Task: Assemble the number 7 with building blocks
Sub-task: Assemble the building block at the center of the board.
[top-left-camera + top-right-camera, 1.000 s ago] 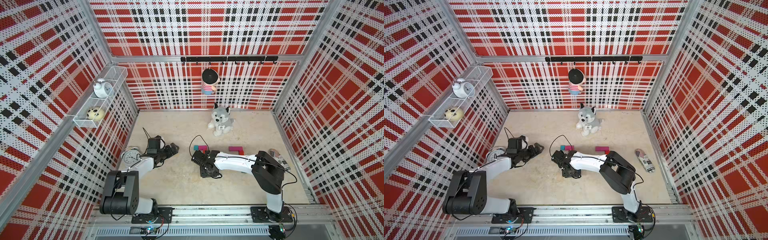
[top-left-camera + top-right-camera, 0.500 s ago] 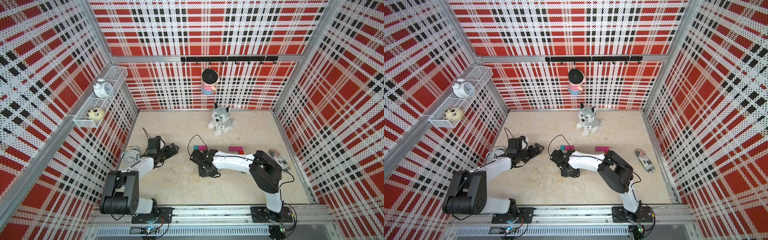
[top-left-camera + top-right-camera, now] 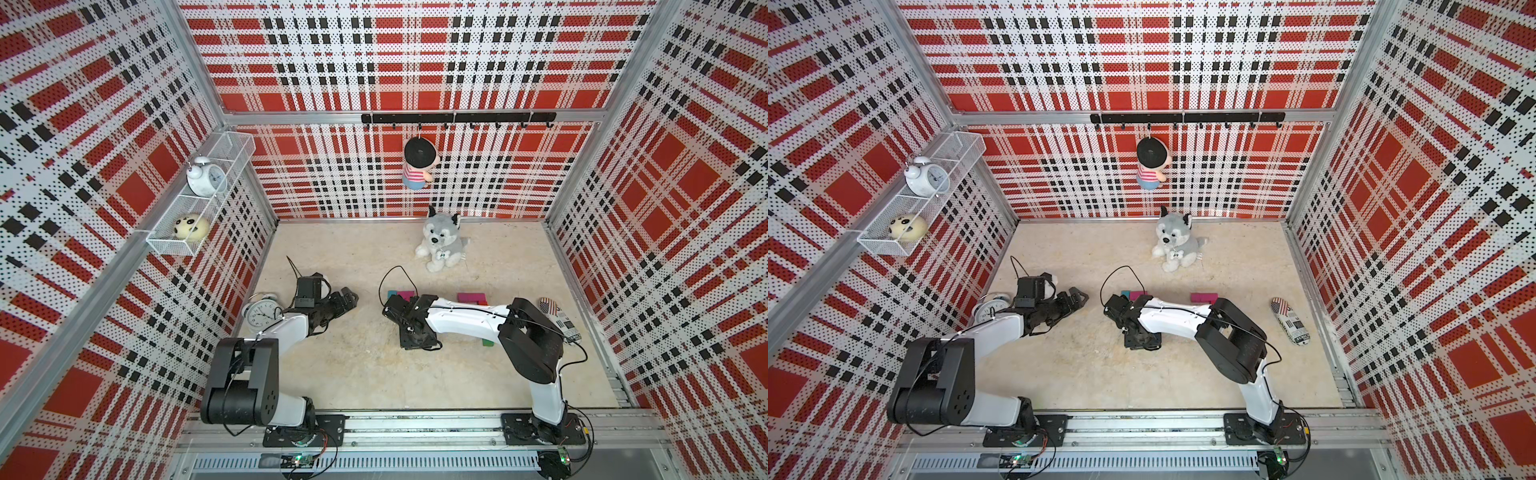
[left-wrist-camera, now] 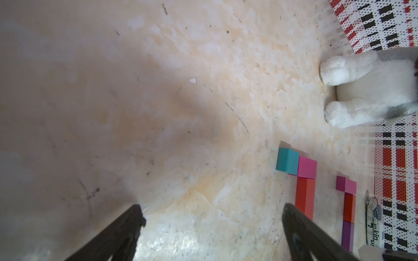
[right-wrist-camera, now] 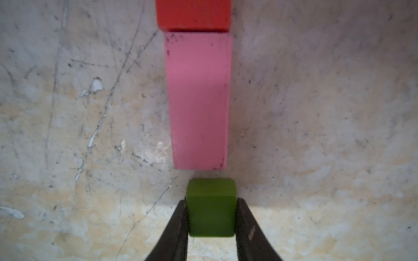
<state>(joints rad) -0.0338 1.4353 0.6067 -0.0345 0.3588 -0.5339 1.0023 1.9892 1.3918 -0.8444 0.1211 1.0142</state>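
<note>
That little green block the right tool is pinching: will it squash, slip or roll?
Probably stiff: the green block, pinched by the right tool, shows no dent. Flat faces suggest it will sit, not roll. Smooth sides might slip if the squeeze loosens.

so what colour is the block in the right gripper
Green. The block shows best in the right wrist view.

White arms, black joints (looping cables)
</note>
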